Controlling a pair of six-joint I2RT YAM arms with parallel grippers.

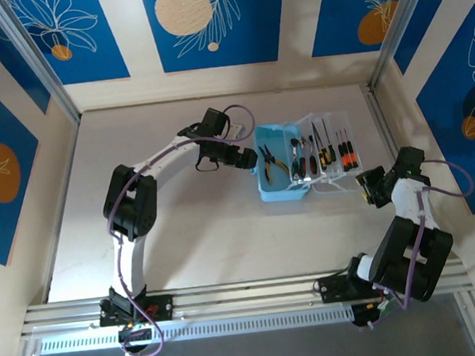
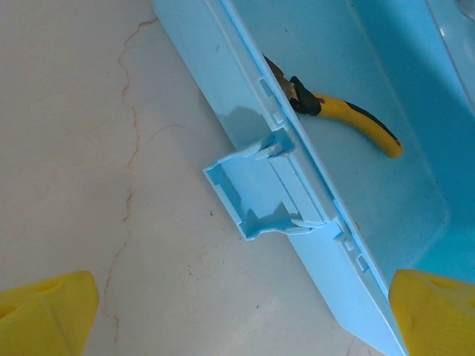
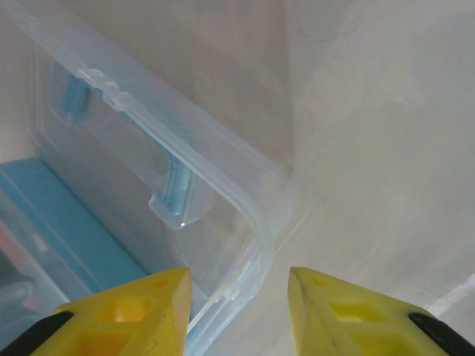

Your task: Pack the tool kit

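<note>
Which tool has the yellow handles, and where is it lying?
The pliers, lying in the blue base of the case. The screwdrivers have orange-and-black or yellow-and-black handles and sit over in the clear lid half.

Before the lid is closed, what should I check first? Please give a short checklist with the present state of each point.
1. Pliers lie inside the blue case: ok.
2. Screwdrivers sit in the open clear lid: ok.
3. Right gripper is open, with the lid's rim in the gap between its fingers: ok.
4. Left gripper is open, on the case's latch side: ok.
5. Latch is folded outward, free of the rim: ok.
6. Screwdrivers are held firmly enough for the lid to swing: cannot tell.
</note>
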